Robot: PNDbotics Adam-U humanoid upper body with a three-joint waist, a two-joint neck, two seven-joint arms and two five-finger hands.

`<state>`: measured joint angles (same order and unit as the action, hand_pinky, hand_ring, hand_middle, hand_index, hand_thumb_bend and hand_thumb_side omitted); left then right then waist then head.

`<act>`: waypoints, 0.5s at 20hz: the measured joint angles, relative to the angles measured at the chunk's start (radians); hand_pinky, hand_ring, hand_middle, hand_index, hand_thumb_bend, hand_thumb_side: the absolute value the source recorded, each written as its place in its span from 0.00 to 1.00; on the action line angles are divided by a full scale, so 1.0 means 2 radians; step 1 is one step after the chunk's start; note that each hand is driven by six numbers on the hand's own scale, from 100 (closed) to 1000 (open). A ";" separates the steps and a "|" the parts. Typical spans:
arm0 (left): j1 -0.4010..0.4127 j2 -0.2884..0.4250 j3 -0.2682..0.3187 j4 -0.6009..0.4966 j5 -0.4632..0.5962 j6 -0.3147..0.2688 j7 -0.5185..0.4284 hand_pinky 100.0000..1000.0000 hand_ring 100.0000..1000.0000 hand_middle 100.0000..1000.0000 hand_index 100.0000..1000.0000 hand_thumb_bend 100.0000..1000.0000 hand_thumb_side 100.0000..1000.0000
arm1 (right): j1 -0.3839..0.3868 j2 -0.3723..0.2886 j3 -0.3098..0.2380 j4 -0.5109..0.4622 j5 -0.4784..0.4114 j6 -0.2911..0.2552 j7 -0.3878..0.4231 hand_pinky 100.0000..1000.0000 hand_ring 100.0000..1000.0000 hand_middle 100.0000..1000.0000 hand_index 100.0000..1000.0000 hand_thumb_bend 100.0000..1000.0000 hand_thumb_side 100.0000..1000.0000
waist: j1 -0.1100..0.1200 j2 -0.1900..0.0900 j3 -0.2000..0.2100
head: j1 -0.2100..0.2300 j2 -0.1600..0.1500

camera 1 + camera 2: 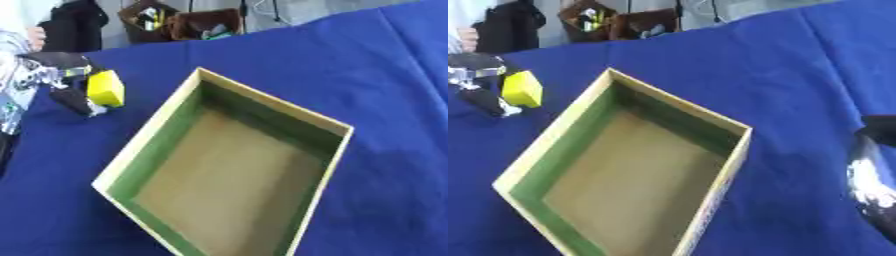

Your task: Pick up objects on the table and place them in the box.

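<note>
A yellow block [106, 88] hangs just above the blue tablecloth at the upper left, with my left hand [72, 95] shut on it, dark fingers curled round its left side. The block is left of the open box [153, 127], outside its far-left wall. This box has pale wooden rims, green inner walls and a brown floor with nothing lying on it. A blurred black and silver part of my right hand [871, 182] shows at the right edge of the right eye view, apart from the box.
Blue cloth [385, 75] covers the whole table, with open room right of the box. Beyond the far table edge stand brown baskets [179, 22] holding small items, and a dark garment [74, 27] hangs at the far left.
</note>
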<state>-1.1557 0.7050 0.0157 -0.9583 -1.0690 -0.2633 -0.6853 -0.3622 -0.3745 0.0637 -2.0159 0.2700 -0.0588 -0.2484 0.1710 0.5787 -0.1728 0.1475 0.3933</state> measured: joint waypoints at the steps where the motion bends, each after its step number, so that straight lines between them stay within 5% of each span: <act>1: 0.000 0.000 0.000 0.000 0.001 0.002 0.002 0.30 0.42 0.57 0.80 0.00 0.32 | 0.000 0.000 0.000 0.000 0.000 0.000 0.000 0.70 0.61 0.53 0.70 0.00 0.36 | 0.000 0.000 0.000 | 0.000 0.000; 10: 0.000 0.001 0.000 0.007 0.020 0.019 0.022 0.20 0.35 0.47 0.68 0.00 0.47 | 0.000 0.000 0.000 0.000 0.000 0.001 -0.001 0.70 0.61 0.53 0.70 0.00 0.36 | 0.000 0.000 0.000 | 0.002 0.001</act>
<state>-1.1564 0.7079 0.0154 -0.9442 -1.0294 -0.2247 -0.6406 -0.3619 -0.3745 0.0629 -2.0160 0.2701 -0.0565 -0.2499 0.1708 0.5791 -0.1732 0.1519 0.3943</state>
